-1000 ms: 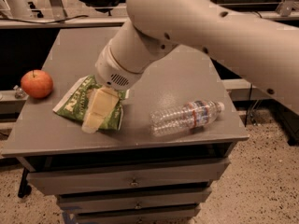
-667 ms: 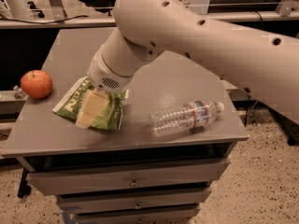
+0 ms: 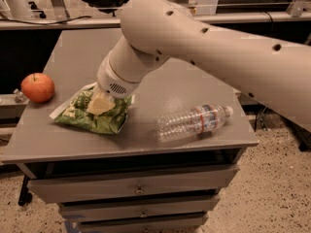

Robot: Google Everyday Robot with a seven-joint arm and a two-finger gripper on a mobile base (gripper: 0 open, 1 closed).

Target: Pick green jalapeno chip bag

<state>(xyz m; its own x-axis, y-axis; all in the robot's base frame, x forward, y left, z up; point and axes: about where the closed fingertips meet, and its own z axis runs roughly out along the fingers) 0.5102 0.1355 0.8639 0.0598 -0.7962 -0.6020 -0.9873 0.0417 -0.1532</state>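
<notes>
My gripper [image 3: 100, 104] sits low on the green jalapeno chip bag [image 3: 109, 124], touching its upper face near the middle, and my arm [image 3: 204, 42] reaches in from 2 o'clock. From this view I cannot tell whether the gripper is released or clenched on the foil, so I will not claim a hold. The bag lies flat on the grey table [image 3: 160, 84], at about 8 o'clock from the tabletop's middle and near the front-left edge. A red apple [image 3: 37, 87] is at the bag's 9 o'clock, apart from it. A clear water bottle [image 3: 194, 122] lies on its side at the bag's 3 o'clock, also apart. I judge the bag to be very light and soft. It is thin foil full of air and brittle chips, so it will crumple and give under pressure, and its slick skin may slide out of a shallow pinch. The chips would crush if squeezed hard. I would take it by a raised fold or ridge near the middle, where I am now, rather than press down on a flat face, and close gently. The bag is crumpled and glossy green. It has a white band along its 9 o'clock edge and pale lettering, partly hidden under my wrist.
</notes>
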